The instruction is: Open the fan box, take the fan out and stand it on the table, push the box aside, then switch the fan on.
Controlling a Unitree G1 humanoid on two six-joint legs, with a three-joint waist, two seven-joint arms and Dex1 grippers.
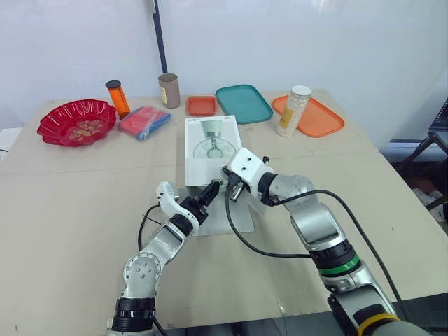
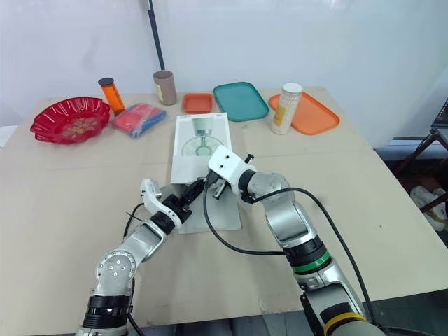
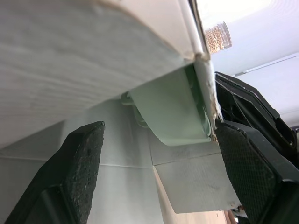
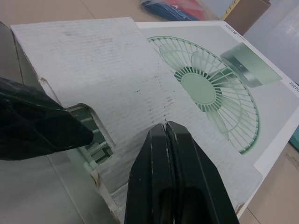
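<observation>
The white fan box [image 1: 208,143], printed with a green fan, lies flat mid-table with its near end open and a flap [image 1: 234,218] spread on the table. Inside the opening the pale green fan [image 3: 173,112] shows. My left gripper [image 1: 210,190] is open at that opening, one finger [image 3: 79,158] below the box edge and the other [image 3: 252,163] beside the fan. My right gripper [image 4: 166,127] is shut, its tips resting on the box top [image 4: 117,70] just behind the open end, close to the left gripper's finger [image 4: 37,121].
Along the back stand a red bowl [image 1: 77,122], an orange bottle [image 1: 117,98], a blue and red packet [image 1: 145,121], a brown cup [image 1: 169,89], a small orange tray [image 1: 201,105], a teal tray [image 1: 243,103], and a jar [image 1: 294,110] in front of an orange tray [image 1: 318,119].
</observation>
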